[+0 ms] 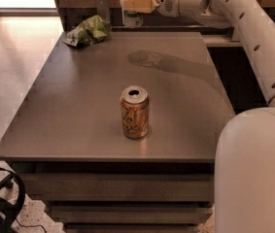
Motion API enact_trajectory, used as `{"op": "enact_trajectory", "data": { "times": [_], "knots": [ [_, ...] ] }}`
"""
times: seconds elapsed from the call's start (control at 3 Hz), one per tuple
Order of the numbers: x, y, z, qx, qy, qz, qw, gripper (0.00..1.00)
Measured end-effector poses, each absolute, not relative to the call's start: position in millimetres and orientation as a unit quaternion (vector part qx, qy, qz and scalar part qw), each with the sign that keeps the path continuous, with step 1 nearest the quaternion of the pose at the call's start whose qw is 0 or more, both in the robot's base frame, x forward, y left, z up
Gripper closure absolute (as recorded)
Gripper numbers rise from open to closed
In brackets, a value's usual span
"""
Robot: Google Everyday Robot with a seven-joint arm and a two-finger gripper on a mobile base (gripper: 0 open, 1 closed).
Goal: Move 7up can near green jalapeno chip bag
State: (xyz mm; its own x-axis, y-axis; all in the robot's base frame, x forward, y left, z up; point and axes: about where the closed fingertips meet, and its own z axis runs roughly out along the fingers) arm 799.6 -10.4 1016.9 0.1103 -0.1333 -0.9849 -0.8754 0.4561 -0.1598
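A flat, matte grey table [78, 110] stands on a pale tiled floor [10, 57]. The 7up can [132, 18] hangs above the table's far edge, clamped between the fingers of the gripper [136, 4]. Its lower part and some of its upper part show: silver-white metal with a green band. Its middle is hidden by the cream fingers. The green jalapeno chip bag [89, 30], crumpled foil, lies on the far left corner, near the can but apart. The arm's shadow [166, 62] falls on the tabletop. A gold-orange can [135, 113] stands upright at the centre, with its tab opened. The white jointed arm [253, 28] is cut off at right.
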Motion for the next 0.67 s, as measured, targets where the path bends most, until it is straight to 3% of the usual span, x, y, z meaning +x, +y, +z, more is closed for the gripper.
{"op": "enact_trajectory", "data": {
  "times": [0.67],
  "knots": [
    [812.2, 12.7, 1003.3, -0.441, 0.603, 0.298, 0.594, 1.00]
  ]
}}
